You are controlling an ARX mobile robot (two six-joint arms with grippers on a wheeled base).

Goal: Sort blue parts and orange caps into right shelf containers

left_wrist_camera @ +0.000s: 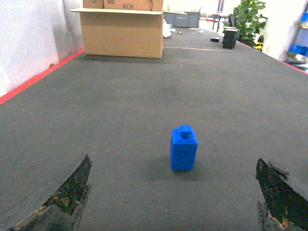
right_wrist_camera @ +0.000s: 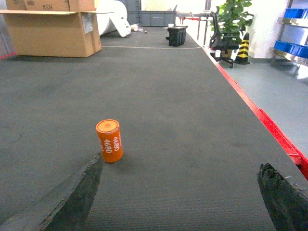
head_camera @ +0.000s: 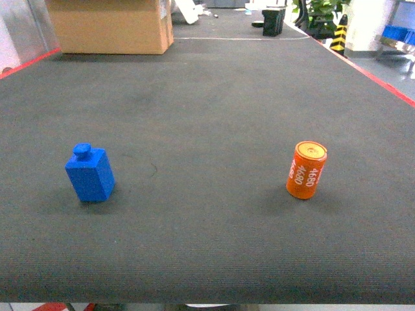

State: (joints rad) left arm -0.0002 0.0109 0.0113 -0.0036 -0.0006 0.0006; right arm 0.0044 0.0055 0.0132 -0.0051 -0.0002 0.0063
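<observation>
A blue part (head_camera: 89, 173), a small block with a round knob on top, stands upright on the left of the dark mat. An orange cap (head_camera: 307, 170), a cylinder marked 4680, stands on the right. My left gripper (left_wrist_camera: 173, 180) is open, and the blue part (left_wrist_camera: 183, 148) stands ahead of it, between the lines of its fingers and apart from them. My right gripper (right_wrist_camera: 180, 178) is open too, with the orange cap (right_wrist_camera: 109, 141) just beyond its left fingertip (right_wrist_camera: 89, 180). Blue containers (right_wrist_camera: 291, 47) sit on a steel shelf (right_wrist_camera: 285, 57) far off to the right. Neither gripper shows in the head view.
A cardboard box (head_camera: 110, 26) stands at the table's far left, with a black object (head_camera: 273, 21) at the far end. A red edge (head_camera: 382, 81) runs along the table's right side. A striped cone (right_wrist_camera: 242, 48) and a plant (right_wrist_camera: 233, 17) stand on the floor beyond.
</observation>
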